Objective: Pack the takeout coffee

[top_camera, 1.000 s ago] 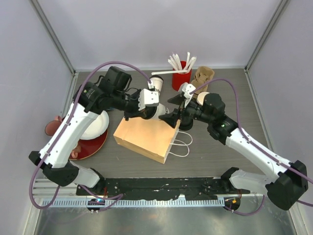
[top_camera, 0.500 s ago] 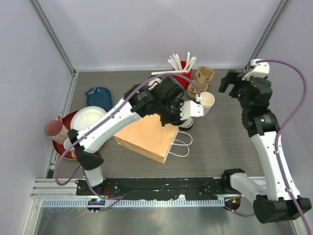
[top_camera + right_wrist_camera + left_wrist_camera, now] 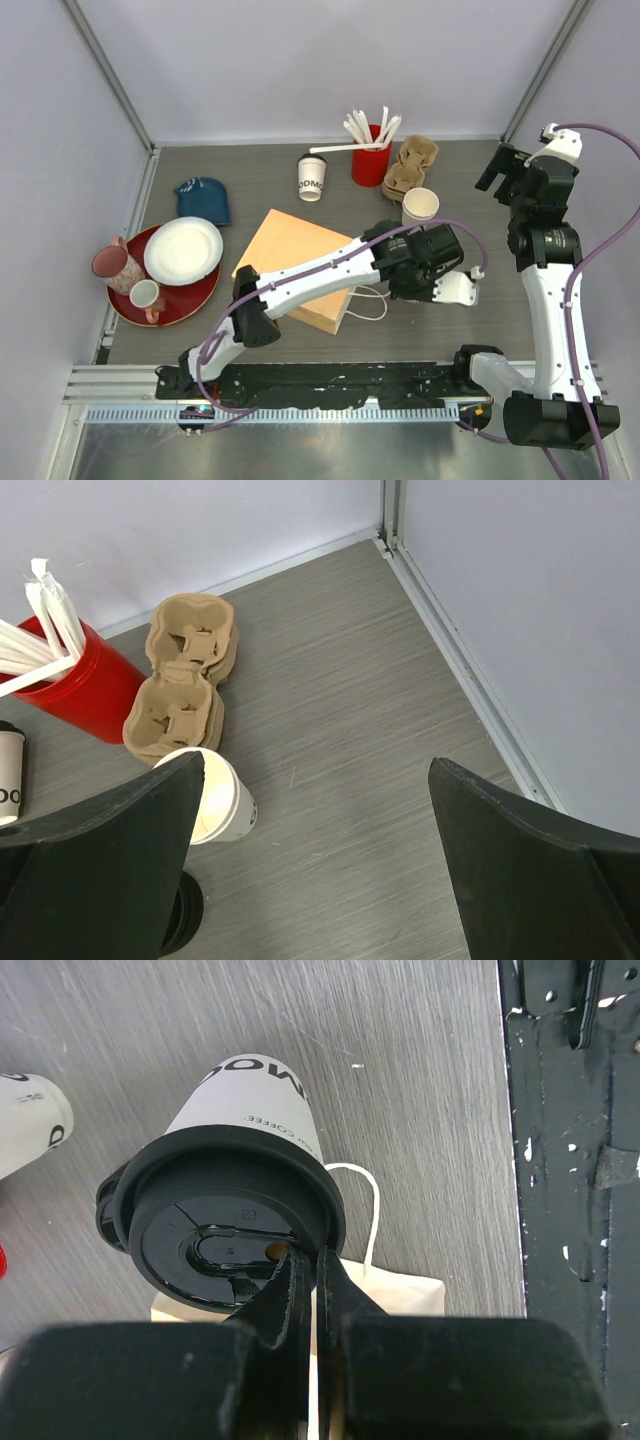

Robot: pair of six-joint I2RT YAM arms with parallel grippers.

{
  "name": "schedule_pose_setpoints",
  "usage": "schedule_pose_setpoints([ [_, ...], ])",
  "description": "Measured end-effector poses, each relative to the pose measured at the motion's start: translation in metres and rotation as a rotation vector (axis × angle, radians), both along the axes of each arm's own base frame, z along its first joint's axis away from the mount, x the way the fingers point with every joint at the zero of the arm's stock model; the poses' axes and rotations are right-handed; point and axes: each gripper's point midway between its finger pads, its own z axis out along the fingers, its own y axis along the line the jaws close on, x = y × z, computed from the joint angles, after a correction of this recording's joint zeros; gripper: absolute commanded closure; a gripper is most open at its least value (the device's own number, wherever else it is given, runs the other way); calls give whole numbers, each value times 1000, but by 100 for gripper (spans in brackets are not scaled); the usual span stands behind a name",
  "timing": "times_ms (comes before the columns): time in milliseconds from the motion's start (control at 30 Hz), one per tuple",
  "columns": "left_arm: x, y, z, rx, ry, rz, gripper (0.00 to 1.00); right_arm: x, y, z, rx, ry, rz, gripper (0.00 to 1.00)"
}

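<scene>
**Item:** lidded coffee cup [image 3: 250, 1110], standing on the bench [image 3: 420, 1080] just beside the mouth end of the paper bag [image 3: 290, 250].

**My left gripper** [image 3: 306, 1265]: fingers pressed together, tips over the rim of the black lid [image 3: 215, 1230]; I cannot make out anything pinched.

**My right gripper** [image 3: 315, 820]: spread wide, well apart from the cup.

**Handling, as I judge it:** open, drop below the lid, clamp the paper wall, keep it level.

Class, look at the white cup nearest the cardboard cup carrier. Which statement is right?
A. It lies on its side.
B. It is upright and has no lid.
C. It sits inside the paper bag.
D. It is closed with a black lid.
B: the white cup beside the cardboard cup carrier stands upright with its mouth open and no lid on it.
</scene>
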Motion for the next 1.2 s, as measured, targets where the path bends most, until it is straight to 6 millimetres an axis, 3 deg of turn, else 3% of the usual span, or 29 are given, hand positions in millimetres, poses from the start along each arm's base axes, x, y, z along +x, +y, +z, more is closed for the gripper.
schedule_pose_setpoints([
  [233,-11,-3,-28,96,-71,-89,100,0,4,1,-4,5,29,1],
  [500,-37,-4,-56,181,-62,-243,100,-4,11,8,-5,-16,72,1],
  [733,-41,-5,-59,190,-70,-294,98,-4,18,8,5,-22,110,1],
  [767,-40,-4,-59,191,-71,-297,94,-3,19,8,6,-22,115,1],
  [800,-40,-4,-60,193,-73,-304,79,-3,19,7,7,-20,119,1],
  [900,-39,-3,-62,204,-79,-312,59,-3,21,5,9,-18,130,1],
  [1067,-35,-3,-58,206,-102,-298,46,-3,25,6,7,-19,158,1],
  [1200,-27,-10,-36,150,-150,-253,35,-5,36,2,16,1,218,2],
])
